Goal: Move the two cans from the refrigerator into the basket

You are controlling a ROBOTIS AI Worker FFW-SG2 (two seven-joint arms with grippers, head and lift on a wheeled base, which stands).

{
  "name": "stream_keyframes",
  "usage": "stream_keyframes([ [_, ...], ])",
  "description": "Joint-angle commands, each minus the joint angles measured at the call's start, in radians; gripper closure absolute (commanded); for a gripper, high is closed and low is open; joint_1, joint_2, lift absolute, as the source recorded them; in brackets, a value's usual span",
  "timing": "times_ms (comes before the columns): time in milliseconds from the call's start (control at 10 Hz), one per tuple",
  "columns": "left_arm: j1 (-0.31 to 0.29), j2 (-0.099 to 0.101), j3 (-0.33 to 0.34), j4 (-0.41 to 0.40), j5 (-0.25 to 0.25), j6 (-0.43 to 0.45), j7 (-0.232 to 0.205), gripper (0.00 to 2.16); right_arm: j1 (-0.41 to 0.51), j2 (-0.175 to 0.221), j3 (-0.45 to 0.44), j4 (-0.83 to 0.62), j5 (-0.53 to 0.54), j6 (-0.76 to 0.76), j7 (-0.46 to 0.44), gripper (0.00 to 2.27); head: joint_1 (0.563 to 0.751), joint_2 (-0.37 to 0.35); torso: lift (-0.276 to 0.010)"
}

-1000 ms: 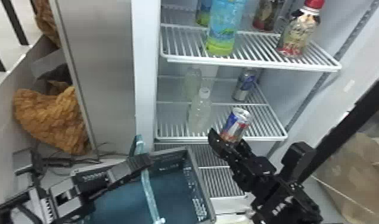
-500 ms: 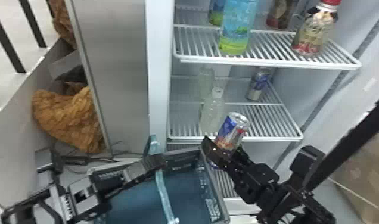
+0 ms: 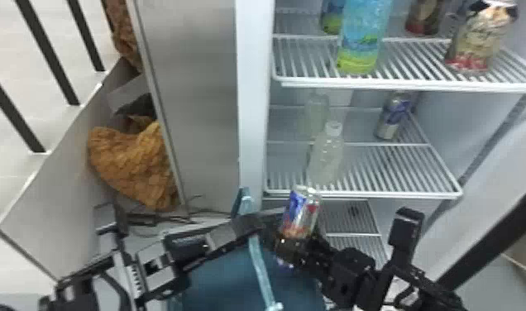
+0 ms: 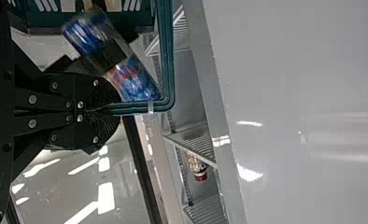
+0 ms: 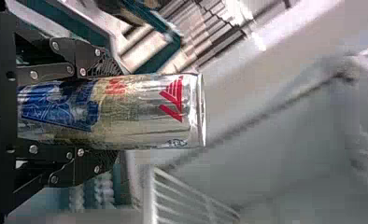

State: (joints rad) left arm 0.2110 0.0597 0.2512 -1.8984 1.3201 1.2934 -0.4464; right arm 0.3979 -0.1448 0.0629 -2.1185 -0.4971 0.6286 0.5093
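Silver-blue metal can (image 3: 301, 211), clamped in the right gripper (image 5: 119, 113) near the teal plastic basket (image 3: 221, 279), needs releasing inside; left gripper (image 4: 111, 111) pinches the handle (image 4: 138, 108). Another silver-blue can (image 3: 392, 116), toward the white wire shelf's (image 3: 365, 194) back right corner, needs fetching.

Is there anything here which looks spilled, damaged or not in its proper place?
Nothing looks spilled or damaged. One untidy spot: left of the refrigerator, a crumpled orange-brown item lies near loose cables. The can in the right gripper leans, but it is being held.
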Motion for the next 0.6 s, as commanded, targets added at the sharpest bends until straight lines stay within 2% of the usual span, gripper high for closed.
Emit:
stream_keyframes([
  [0, 0.000, -0.001, 0.000, 0.000, 0.000, 0.000, 0.000, 1.21, -0.042, -0.009, 0.035, 0.053, -0.019, 0.059, 0.021, 1.05, 0.695, -0.004, -0.219],
  [100, 0.002, -0.001, 0.000, 0.002, 0.000, 0.000, 0.000, 1.21, -0.057, -0.013, 0.051, 0.078, -0.039, 0.076, 0.037, 0.88, 0.695, 0.020, -0.219],
  [300, 0.005, -0.001, 0.000, 0.002, 0.000, 0.000, 0.002, 1.21, -0.062, -0.015, 0.051, 0.083, -0.045, 0.049, 0.043, 0.36, 0.695, 0.048, -0.219],
  [500, 0.005, -0.001, 0.000, 0.002, 0.002, 0.000, 0.002, 1.21, -0.057, -0.012, 0.027, 0.100, -0.065, -0.096, 0.043, 0.12, 0.695, 0.044, -0.219],
])
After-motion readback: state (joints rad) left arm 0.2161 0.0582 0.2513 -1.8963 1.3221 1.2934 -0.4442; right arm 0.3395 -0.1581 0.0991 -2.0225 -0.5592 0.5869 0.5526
